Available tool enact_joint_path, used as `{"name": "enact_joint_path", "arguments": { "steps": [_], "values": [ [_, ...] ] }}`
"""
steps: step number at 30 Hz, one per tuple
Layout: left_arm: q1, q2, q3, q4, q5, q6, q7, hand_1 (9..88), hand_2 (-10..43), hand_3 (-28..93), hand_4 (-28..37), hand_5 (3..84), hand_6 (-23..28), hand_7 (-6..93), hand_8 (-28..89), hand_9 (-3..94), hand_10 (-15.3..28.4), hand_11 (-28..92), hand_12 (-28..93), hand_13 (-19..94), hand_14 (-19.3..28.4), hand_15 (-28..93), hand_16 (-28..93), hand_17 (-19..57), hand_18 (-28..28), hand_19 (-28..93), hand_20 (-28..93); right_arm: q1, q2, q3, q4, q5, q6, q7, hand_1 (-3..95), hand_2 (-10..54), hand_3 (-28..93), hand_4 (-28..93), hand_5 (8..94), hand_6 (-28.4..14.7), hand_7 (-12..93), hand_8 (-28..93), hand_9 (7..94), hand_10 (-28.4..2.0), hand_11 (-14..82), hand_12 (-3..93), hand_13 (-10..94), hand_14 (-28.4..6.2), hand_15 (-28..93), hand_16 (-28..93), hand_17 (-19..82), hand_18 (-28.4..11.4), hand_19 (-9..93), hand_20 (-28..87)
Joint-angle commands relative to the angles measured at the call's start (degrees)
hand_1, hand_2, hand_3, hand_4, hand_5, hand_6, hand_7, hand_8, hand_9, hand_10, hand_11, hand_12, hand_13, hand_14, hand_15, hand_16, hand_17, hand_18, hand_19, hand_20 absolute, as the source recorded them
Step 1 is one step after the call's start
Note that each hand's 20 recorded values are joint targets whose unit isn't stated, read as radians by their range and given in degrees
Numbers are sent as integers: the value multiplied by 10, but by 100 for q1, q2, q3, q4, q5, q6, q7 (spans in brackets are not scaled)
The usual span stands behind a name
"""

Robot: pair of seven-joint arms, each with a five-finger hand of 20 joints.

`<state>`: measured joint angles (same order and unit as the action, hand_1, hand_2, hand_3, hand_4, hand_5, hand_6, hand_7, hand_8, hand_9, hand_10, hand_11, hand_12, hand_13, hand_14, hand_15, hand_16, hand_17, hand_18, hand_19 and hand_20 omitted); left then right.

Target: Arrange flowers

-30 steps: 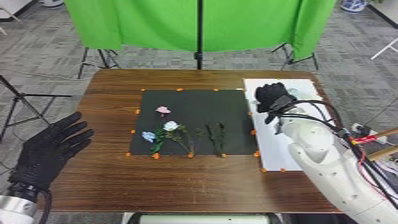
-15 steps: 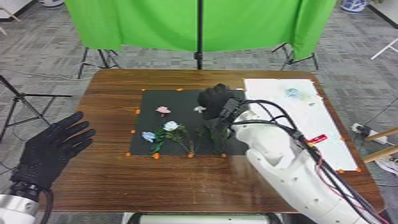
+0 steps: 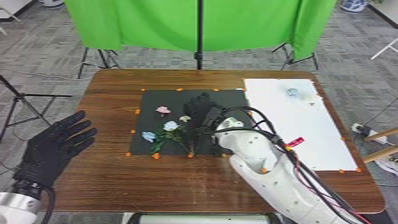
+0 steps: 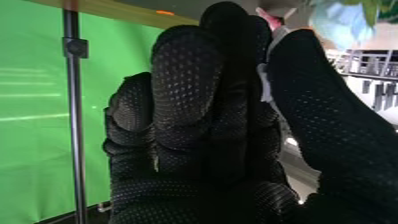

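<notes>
Think of the black mat (image 3: 153, 99) in the head view as a clock, with 12 at its far edge. Your right hand (image 3: 199, 105) is near the clock's centre, and its thumb and fingers pinch a small pale flower head (image 3: 185, 118) by the middle. It looks like a light pinch, likely so the soft petals don't get squashed. The pink flower head (image 3: 163, 109) lies at 10 o'clock, the white flower (image 3: 171, 126) near 9 and the blue flower (image 3: 147, 135) at 8. They sit near each other, maybe so they can make one picture. Your left hand (image 3: 51, 150) is off the mat, between 8 and 9 o'clock, open with fingers spread, likely to keep out of the way.

Your right glove and arm hide part of the mat toward 4 o'clock, so you can't tell all that lies there. The glove covers a small part of the pale flower too. On the white sheet (image 3: 306, 145), toward 2 o'clock, a light blue thing (image 3: 292, 92) is too small to name
</notes>
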<state>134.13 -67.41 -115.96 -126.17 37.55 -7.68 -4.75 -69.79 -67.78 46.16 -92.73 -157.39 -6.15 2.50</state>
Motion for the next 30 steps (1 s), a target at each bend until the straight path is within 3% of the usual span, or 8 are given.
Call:
{"name": "enact_joint_path", "arguments": {
  "steps": [1, 11, 15, 20, 23, 28, 30],
  "values": [
    [52, -22, 13, 47, 18, 2, -68, 255, 8, 720, -236, 360, 25, 213, -105, 284, 122, 257, 137, 232, 148, 342, -8, -109, 210, 442, 63, 31, -49, 43, 92, -142, 23, 35, 411, -95, 799, -283, 659, 11, 518, -140, 849, -21, 161, 451, 800, 0, 551, 297, 325, -168, 821, 453],
    [57, -19, 12, 42, 23, 8, -58, 255, 7, 721, -237, 360, 26, 212, -105, 284, 122, 256, 137, 232, 147, 342, -8, -109, 210, 442, 63, -42, -79, 301, 16, -169, -199, -229, 331, -95, 833, -283, 642, 17, 440, -130, 764, -45, 313, 327, 760, -7, 585, 267, 303, -171, 803, 465],
    [71, -26, -4, 35, 23, 14, -62, 254, 7, 722, -237, 360, 25, 212, -105, 284, 123, 256, 137, 231, 148, 343, -8, -109, 210, 442, 63, -120, -29, 426, -184, -9, -313, -311, 296, -95, 856, -283, 646, 24, 415, -204, 742, -55, 364, 270, 753, -9, 590, 262, 298, -172, 800, 467],
    [81, -41, -12, 26, 21, 16, -66, 254, 7, 722, -237, 360, 25, 213, -105, 284, 122, 256, 137, 231, 148, 343, -8, -109, 210, 443, 63, -184, 47, 556, -385, -8, -379, -269, 278, -95, 864, -283, 645, 23, 407, -245, 731, -63, 375, 245, 746, -14, 593, 261, 290, -176, 797, 470],
    [68, -53, -11, 24, 21, -3, -71, 255, 8, 720, -239, 360, 25, 213, -105, 284, 123, 256, 138, 231, 148, 343, -8, -110, 211, 443, 63, -264, 248, 772, -632, -111, -788, 144, 276, -95, 880, -282, 626, 21, 400, -245, 712, -66, 377, 245, 727, -18, 601, 262, 283, -175, 793, 470],
    [113, -54, -31, 4, 20, 50, -19, 255, 9, 720, -237, 360, 25, 213, -105, 284, 122, 255, 137, 231, 147, 342, -8, -110, 210, 443, 62, -350, 734, 1304, -493, 339, -842, 635, 282, -64, 924, -279, 516, 5, 392, -244, 567, -86, 411, 230, 580, -46, 645, 207, 230, -173, 769, 459],
    [137, -65, -46, -8, 26, 47, -7, 255, 9, 720, -237, 360, 25, 212, -105, 284, 123, 256, 138, 231, 148, 342, -8, -109, 210, 443, 62, -387, 977, 1497, -402, 306, -878, 904, 276, -61, 931, -268, 453, -7, 373, -240, 482, -99, 394, 214, 481, -57, 589, 160, 197, -172, 723, 433]
  ]
}}
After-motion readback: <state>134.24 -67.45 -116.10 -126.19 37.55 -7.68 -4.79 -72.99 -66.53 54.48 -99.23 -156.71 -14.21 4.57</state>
